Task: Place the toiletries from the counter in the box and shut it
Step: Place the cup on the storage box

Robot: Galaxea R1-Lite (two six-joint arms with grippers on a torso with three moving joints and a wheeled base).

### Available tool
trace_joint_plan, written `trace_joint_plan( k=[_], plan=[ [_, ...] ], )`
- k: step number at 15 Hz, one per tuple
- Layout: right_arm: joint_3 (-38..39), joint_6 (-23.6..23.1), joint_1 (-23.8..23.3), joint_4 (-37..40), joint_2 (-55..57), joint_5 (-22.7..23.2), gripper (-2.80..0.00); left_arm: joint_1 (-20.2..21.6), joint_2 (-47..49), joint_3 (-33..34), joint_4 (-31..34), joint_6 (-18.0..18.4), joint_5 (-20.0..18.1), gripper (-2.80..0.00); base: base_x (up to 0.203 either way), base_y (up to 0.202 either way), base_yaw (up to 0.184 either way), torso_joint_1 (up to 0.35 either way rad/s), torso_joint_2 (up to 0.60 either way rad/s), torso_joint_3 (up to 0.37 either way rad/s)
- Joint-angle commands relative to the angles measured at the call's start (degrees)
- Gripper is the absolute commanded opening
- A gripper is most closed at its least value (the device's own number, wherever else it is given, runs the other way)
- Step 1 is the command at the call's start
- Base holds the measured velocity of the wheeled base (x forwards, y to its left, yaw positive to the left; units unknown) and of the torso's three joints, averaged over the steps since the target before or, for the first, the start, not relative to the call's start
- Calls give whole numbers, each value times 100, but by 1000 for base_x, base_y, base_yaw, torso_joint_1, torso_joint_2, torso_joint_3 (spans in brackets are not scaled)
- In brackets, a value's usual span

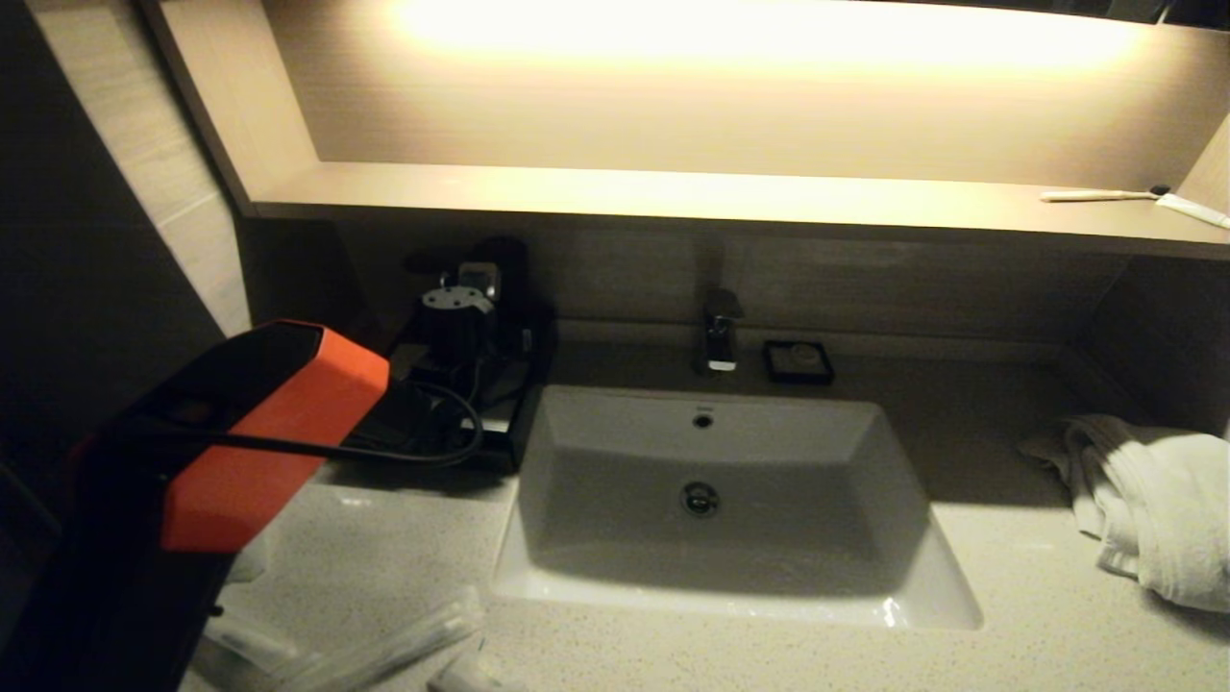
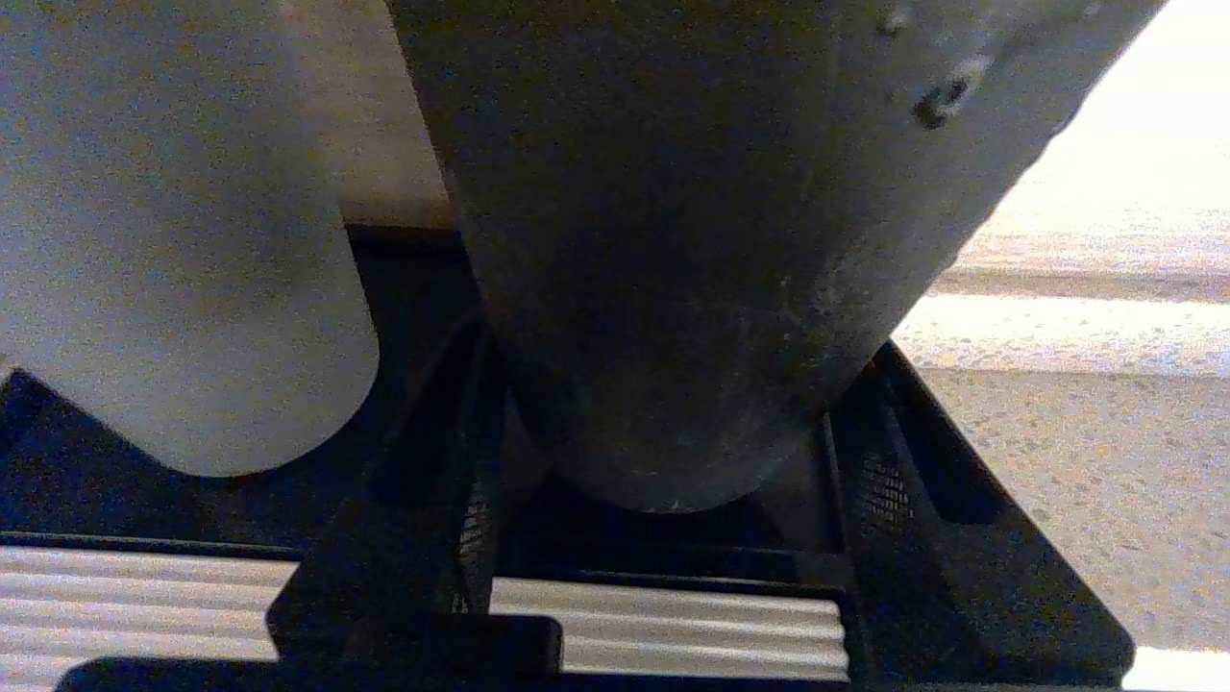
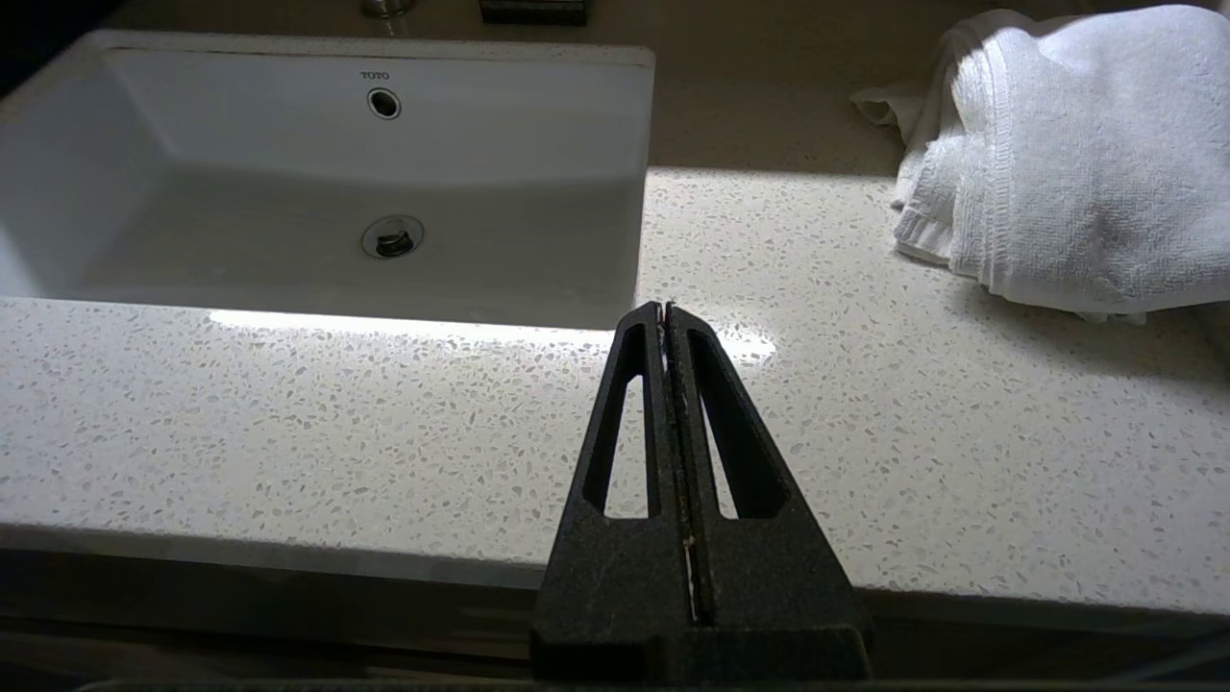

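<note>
My left arm (image 1: 240,432) reaches to the black box (image 1: 524,423) at the back left of the counter, and its wrist hides the fingers in the head view. In the left wrist view the left gripper (image 2: 663,384) has its jaws apart on either side of a dark grey, round-ended toiletry (image 2: 663,288) that fills the gap. A paler round-ended item (image 2: 173,240) sits beside it. Several wrapped toiletries (image 1: 384,654) lie at the counter's front left. My right gripper (image 3: 665,312) is shut and empty above the counter's front edge.
The white sink (image 1: 711,567) fills the middle of the counter, with the tap (image 1: 719,336) and a black soap dish (image 1: 798,360) behind it. A white towel (image 1: 1153,509) lies at the right. A toothbrush (image 1: 1095,195) and a tube (image 1: 1196,210) lie on the lit shelf.
</note>
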Motion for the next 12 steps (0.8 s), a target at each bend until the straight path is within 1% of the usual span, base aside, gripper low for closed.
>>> trace_joint_plan(
  k=[1, 4, 9, 12],
  plan=[
    [0, 0, 2, -1, 0, 2, -280, 4, 93, -114, -27, 19, 10, -280, 0, 0, 0, 0, 0, 0],
    [0, 0, 2, -1, 0, 2, -280, 4, 214, -295, -27, 43, 10, -280, 0, 0, 0, 0, 0, 0],
    [0, 0, 2, -1, 0, 2, -280, 13, 301, -644, 213, 51, 10, -280, 0, 0, 0, 0, 0, 0],
    [0, 0, -6, -1, 0, 2, -280, 12, 391, -711, 263, 51, 8, -280, 0, 0, 0, 0, 0, 0]
  ],
)
